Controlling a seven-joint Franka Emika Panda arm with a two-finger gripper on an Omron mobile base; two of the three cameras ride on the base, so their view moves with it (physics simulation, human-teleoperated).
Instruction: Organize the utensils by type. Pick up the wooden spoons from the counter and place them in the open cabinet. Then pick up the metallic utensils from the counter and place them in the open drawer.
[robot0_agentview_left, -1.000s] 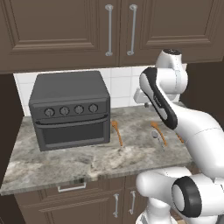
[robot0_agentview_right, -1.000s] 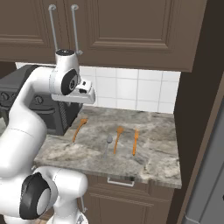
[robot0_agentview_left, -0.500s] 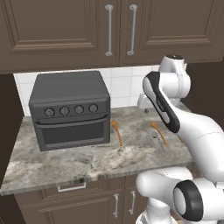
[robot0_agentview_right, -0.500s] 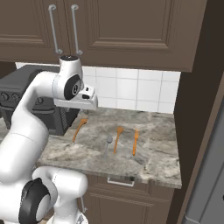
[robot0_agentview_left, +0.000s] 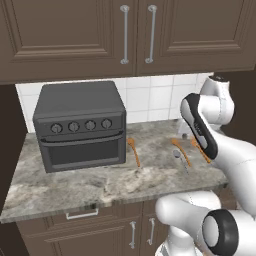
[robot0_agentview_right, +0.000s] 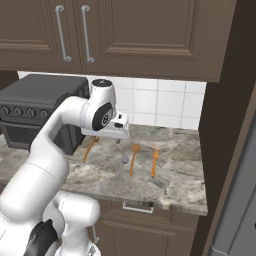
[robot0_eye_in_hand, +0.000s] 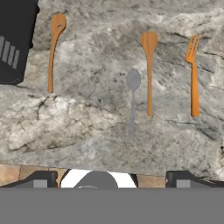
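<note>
A dark grey toaster oven (robot0_agentview_left: 80, 127) stands at the left of the counter (robot0_agentview_left: 100, 185), and its side rises just beside the leftmost wooden spoon (robot0_eye_in_hand: 53, 51). Further right lie the second wooden spoon (robot0_eye_in_hand: 149, 70), the grey metal spoon (robot0_eye_in_hand: 132, 98) and an orange fork (robot0_eye_in_hand: 193, 74), roughly parallel and apart from one another, the grey spoon close beside the second wooden one. The gripper (robot0_eye_in_hand: 109, 179) hangs above them with its fingers spread wide, holding nothing. In the left base view the arm's forearm (robot0_agentview_left: 200, 130) covers part of the right-hand utensils. The wall cabinets (robot0_agentview_left: 135, 35) overhead show closed doors with silver bar handles. A drawer front (robot0_agentview_right: 137, 207) below the counter edge is partly cut off.
</note>
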